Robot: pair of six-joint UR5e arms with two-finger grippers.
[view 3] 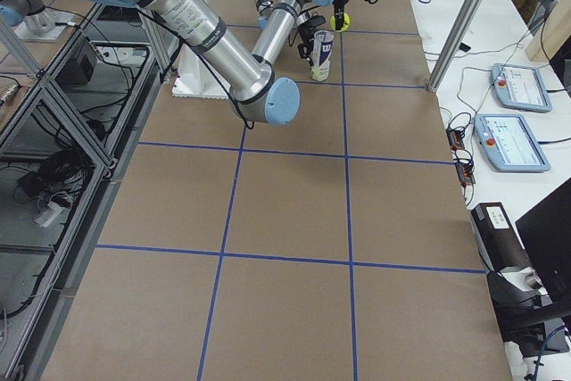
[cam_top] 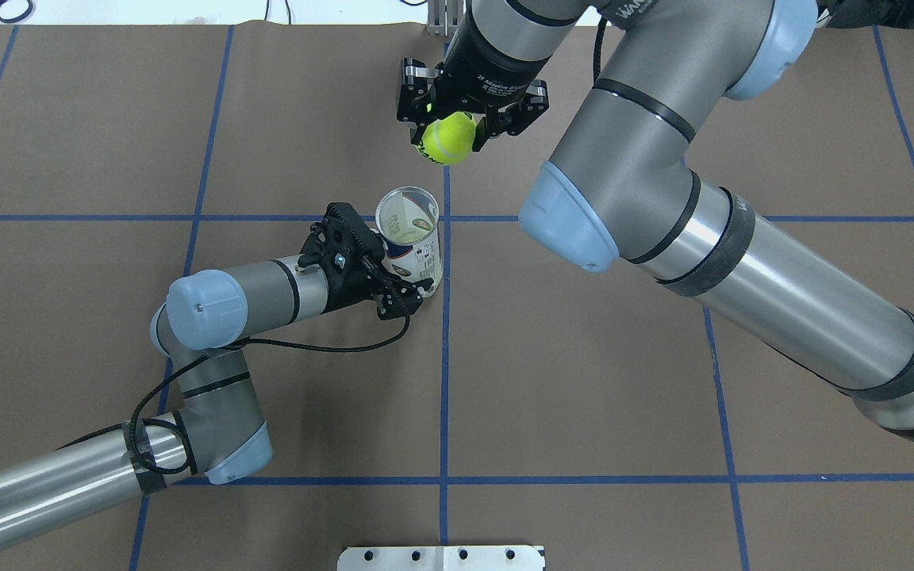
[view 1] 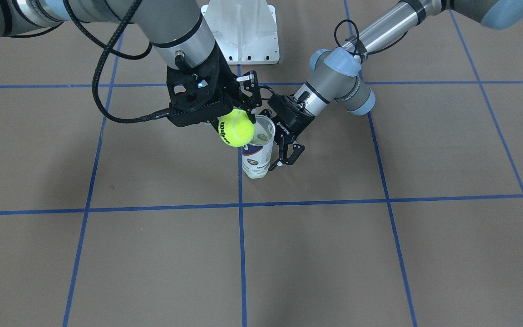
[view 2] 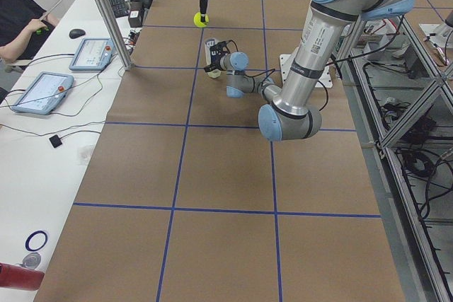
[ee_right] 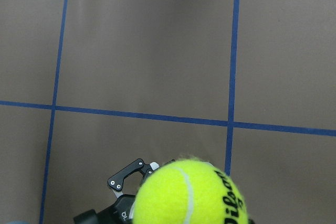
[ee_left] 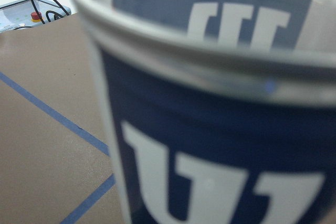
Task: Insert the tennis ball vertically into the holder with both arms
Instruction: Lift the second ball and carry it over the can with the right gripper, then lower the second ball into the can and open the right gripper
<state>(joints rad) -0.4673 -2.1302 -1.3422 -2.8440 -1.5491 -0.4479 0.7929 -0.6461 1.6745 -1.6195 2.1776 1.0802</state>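
Note:
The holder (view 1: 258, 152), a clear can with a navy and white label, stands upright on the brown table, open end up. It also shows in the overhead view (cam_top: 409, 238) and fills the left wrist view (ee_left: 210, 129). My left gripper (cam_top: 397, 274) is open around its lower side. My right gripper (cam_top: 457, 131) is shut on a yellow tennis ball (view 1: 236, 128), which also shows overhead (cam_top: 447, 137). It holds the ball in the air above rim height, slightly off the holder's mouth on the side away from the robot. The ball fills the bottom of the right wrist view (ee_right: 191, 192).
The white pedestal base (view 1: 243, 32) stands at the robot's edge of the table, behind the holder. Blue tape lines cross the brown table cover. Operator tablets (view 2: 92, 53) lie on a white bench beyond the far table edge.

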